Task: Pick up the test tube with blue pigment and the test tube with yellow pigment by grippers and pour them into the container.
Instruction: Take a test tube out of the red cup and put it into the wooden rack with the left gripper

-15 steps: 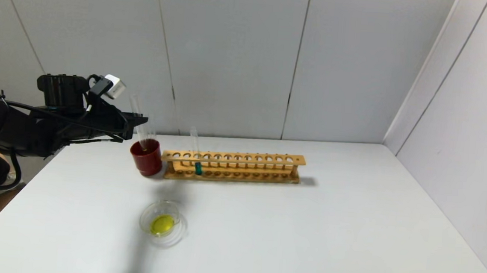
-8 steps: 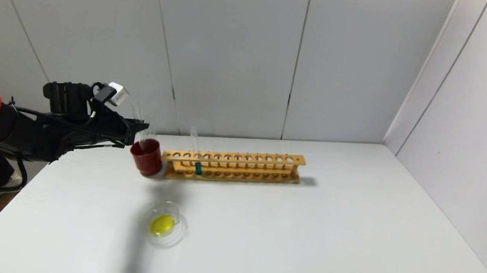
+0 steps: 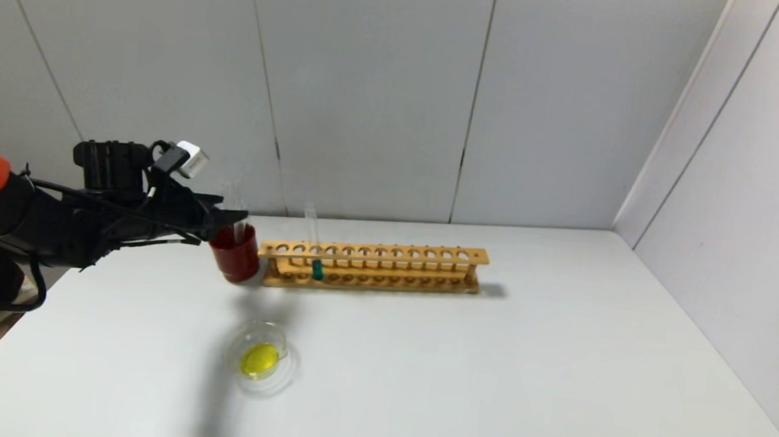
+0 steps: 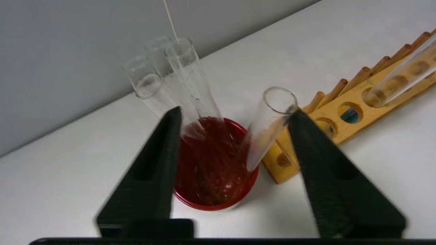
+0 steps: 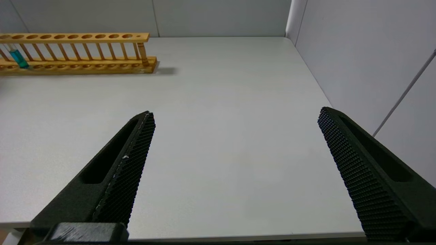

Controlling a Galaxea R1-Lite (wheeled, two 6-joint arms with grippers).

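My left gripper (image 3: 228, 217) (image 4: 235, 112) is open just above the dark red cup (image 3: 234, 257) (image 4: 211, 202). An emptied clear tube (image 4: 269, 129) stands in the cup between the fingers, its rim leaning on one fingertip. No tube holding yellow liquid shows. The container (image 3: 260, 359) near the table's front holds a yellow pool. The test tube with blue pigment (image 3: 316, 267) (image 5: 18, 58) stands upright in the wooden rack (image 3: 372, 265) (image 5: 78, 64). My right gripper (image 5: 235, 114) is open and empty over bare table, far from the rack, out of the head view.
Several colourless clear tubes (image 4: 170, 71) lean in the red cup, which touches the rack's left end. The rack's other holes are empty. Grey walls close the table at the back and on the right.
My left gripper has come down toward the red cup. The clear tube has sunk into the cup. The right arm has not moved.
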